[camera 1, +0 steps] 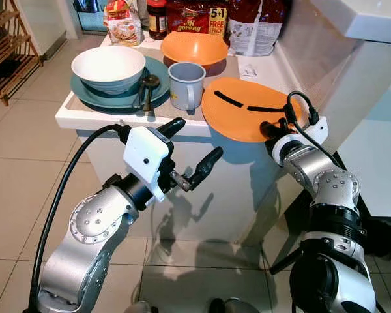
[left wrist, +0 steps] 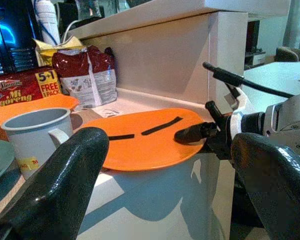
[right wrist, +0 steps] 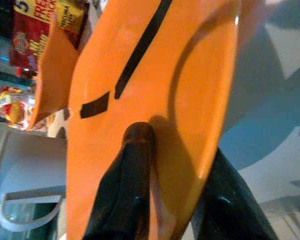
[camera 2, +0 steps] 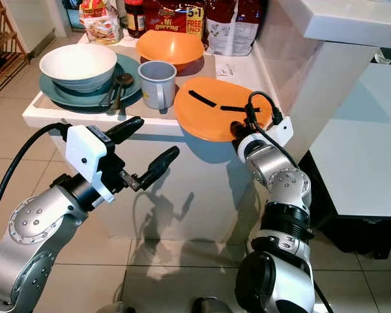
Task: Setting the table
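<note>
Orange plate (camera 1: 244,111), marked with two black strips, lies on the white counter (camera 1: 68,114) with its near edge jutting out past the counter's front. The right tool (right wrist: 175,165) is clamped on that overhanging rim, one black finger (right wrist: 132,170) pressed on the plate's top face and the other beneath it. The left tool (camera 1: 190,149) hangs in the air in front of the counter, higher than its top and apart from the plate, its two fingers spread wide with nothing between them. Just beside the plate stands a grey mug (camera 1: 184,85) with its handle facing the front. Next to the mug a white bowl (camera 1: 108,66) sits on a teal plate (camera 1: 91,94), and a dark spoon (camera 1: 148,88) rests on that plate's rim. Behind the mug is an orange bowl (camera 1: 194,47), and at the back of the counter stand red noodle packs (camera 1: 197,16), a dark red bag (camera 1: 255,26) and a jar (camera 1: 157,18).
</note>
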Controlling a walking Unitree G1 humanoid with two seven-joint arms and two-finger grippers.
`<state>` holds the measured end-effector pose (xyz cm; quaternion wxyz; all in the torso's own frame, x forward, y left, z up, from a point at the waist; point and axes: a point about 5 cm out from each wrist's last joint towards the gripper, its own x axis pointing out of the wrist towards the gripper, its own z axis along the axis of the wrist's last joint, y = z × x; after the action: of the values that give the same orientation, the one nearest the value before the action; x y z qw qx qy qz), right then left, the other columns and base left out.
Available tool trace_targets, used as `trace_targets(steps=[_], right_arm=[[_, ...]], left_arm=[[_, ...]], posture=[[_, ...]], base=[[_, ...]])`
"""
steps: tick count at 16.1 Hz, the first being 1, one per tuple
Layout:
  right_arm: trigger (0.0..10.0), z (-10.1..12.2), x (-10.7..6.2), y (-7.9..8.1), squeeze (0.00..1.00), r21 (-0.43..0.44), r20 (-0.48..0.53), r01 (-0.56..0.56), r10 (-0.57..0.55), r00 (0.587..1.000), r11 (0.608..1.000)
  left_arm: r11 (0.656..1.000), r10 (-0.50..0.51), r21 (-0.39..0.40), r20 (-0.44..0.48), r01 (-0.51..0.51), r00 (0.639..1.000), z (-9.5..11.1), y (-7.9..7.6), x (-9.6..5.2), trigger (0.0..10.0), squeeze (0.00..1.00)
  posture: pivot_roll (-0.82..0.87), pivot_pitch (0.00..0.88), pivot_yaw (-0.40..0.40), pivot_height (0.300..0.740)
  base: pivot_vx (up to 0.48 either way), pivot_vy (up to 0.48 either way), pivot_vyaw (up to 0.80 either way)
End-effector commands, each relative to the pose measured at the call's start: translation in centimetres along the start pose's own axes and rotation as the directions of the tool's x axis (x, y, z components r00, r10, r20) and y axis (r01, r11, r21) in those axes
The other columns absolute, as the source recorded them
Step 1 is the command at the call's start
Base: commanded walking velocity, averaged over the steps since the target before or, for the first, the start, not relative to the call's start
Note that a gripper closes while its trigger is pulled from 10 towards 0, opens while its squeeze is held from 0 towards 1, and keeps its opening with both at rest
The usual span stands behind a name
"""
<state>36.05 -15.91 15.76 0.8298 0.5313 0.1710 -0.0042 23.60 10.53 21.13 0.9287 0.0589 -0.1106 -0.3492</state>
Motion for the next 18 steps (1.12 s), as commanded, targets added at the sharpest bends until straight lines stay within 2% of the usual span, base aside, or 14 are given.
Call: trace_targets(steps=[1,7,11,13,16,18], right_arm=[[0.0,0.3,-0.1,-0.1,0.00,-0.001,0.014,0.022,-0.022,1.000,1.000],[0.0,0.4,-0.7,-0.1,0.00,0.025,0.018,0.000,-0.001,1.000,1.000],[0.0,0.5,-2.3,-0.3,0.00,0.040,0.024,-0.055,0.054,0.998,0.998],[0.0,0.8,-3.9,-0.6,0.00,0.018,0.028,-0.095,0.094,0.995,0.995],[0.0,1.4,-6.2,-0.7,0.00,-0.068,0.030,-0.141,0.143,0.989,0.988],[0.0,1.8,-7.5,-1.3,0.00,-0.109,0.036,-0.129,0.133,0.990,0.986]], left_arm=[[1.000,-0.012,-0.004,0.000,0.012,1.000,0.1,-0.1,0.0,10.0,0.00],[1.000,-0.006,-0.020,0.004,0.006,1.000,0.2,-0.1,-0.1,10.0,0.00],[0.997,0.079,-0.018,-0.034,-0.079,0.996,-0.4,0.8,-0.4,10.0,0.00],[0.990,0.137,-0.006,-0.033,-0.138,0.990,-0.6,1.1,-0.3,10.0,0.00],[0.989,0.144,-0.024,-0.016,-0.144,0.990,-0.4,1.0,-0.4,10.0,0.00],[0.989,0.141,-0.029,-0.013,-0.142,0.990,-0.4,0.7,-0.4,10.0,0.00]], posture=[[0.05,0.069,-0.042,0.740],[0.05,0.075,-0.046,0.740],[0.03,0.080,-0.043,0.740],[0.03,0.078,-0.040,0.740],[0.02,0.079,-0.037,0.740],[0.02,0.078,-0.038,0.740]], base=[[0.000,0.000,0.00],[0.000,0.000,0.00],[0.000,0.000,0.00],[0.000,0.000,0.00],[0.000,0.000,0.00],[0.000,0.000,0.00]])
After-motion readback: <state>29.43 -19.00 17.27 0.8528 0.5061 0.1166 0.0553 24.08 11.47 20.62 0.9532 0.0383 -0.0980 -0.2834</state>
